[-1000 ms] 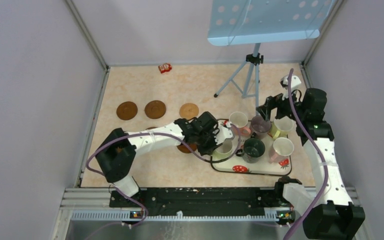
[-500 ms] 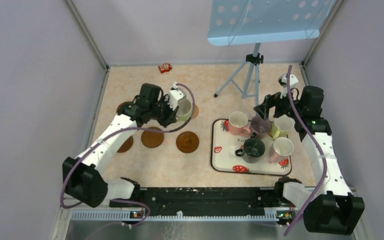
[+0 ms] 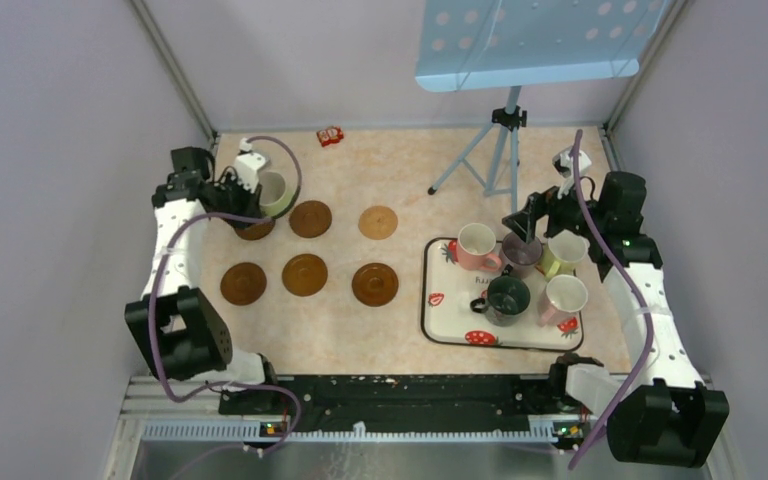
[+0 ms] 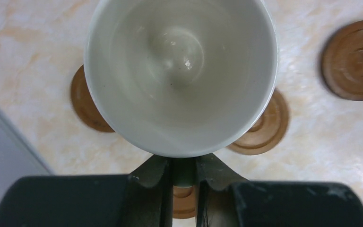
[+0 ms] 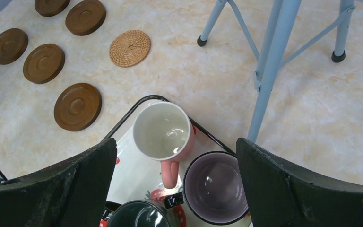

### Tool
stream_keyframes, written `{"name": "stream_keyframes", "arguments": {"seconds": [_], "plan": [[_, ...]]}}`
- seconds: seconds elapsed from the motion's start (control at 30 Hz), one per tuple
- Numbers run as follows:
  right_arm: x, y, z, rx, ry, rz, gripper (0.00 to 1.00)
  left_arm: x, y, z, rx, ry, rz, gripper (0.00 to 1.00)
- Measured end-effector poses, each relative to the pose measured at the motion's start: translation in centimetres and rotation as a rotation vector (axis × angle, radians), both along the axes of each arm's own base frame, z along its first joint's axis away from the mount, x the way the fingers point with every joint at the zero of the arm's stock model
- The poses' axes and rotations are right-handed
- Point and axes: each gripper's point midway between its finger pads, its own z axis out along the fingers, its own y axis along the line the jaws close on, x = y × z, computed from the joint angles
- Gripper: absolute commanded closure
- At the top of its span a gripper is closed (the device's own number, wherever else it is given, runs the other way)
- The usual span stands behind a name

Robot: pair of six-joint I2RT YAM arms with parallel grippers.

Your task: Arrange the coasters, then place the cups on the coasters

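The left hand (image 4: 184, 172) had swung the yellow-green handled cup (image 3: 273, 193) over the far-left round brown coaster (image 3: 252, 229) — clamped on its handle; the right hand (image 3: 532, 214) hung spread apart.

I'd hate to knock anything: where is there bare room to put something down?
Bare marble-look tabletop lies between the round brown coasters and the pale blue tripod, and along the near edge before the coasters. Crowded: the white strawberry-print tray, packed with mugs.
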Motion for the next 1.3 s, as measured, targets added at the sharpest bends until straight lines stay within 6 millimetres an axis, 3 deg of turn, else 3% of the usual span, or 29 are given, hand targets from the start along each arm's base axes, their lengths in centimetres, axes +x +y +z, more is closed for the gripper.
{"name": "stream_keyframes", "arguments": {"seconds": [0.13,0.27,0.5,0.63,1.17,1.3], "plan": [[-0.1,0.1,0.0,-0.002,-0.006,0.011,0.05,1.6,5.7,-1.6,0.019,0.016,0.082,1.00],[-0.1,0.1,0.0,-0.002,-0.006,0.015,0.05,2.3,10.1,-3.7,0.031,0.037,0.129,1.00],[-0.1,0.1,0.0,-0.002,-0.006,0.015,0.05,4.0,14.3,-6.2,0.011,0.068,0.099,1.00],[0.0,0.1,-0.1,-0.002,-0.003,0.015,0.05,5.3,14.9,-6.8,0.007,0.073,0.051,1.00],[0.2,0.1,-0.6,-0.006,0.007,0.017,0.05,4.1,13.7,-10.1,-0.041,0.166,0.065,1.00],[0.2,0.1,-0.6,-0.006,0.006,0.018,0.05,4.3,13.5,-10.2,-0.040,0.166,0.066,1.00]]}}
